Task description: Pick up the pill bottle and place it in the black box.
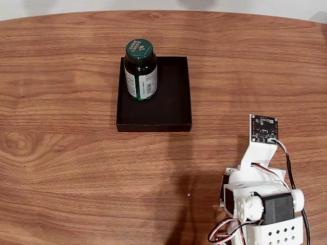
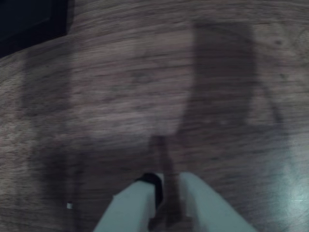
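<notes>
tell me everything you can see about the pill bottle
The pill bottle is a small dark green cylinder, glossy like glass or plastic, with a round green embossed cap and a white printed label with a barcode. It stands upright, cap on, inside the black box, in the far left corner as the fixed view shows it. Only the box floor touches it.

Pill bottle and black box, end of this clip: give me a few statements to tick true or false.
1. The pill bottle stands upright inside the black box. True.
2. The bottle sits in the box's near right corner in the fixed view. False: it is in the far left corner.
3. The gripper holds the bottle. False: in the wrist view it hangs over bare table, nothing between its fingers.
4. The bottle's green cap is on. True.
5. The box has a lid on it. False: it is open-topped.
</notes>
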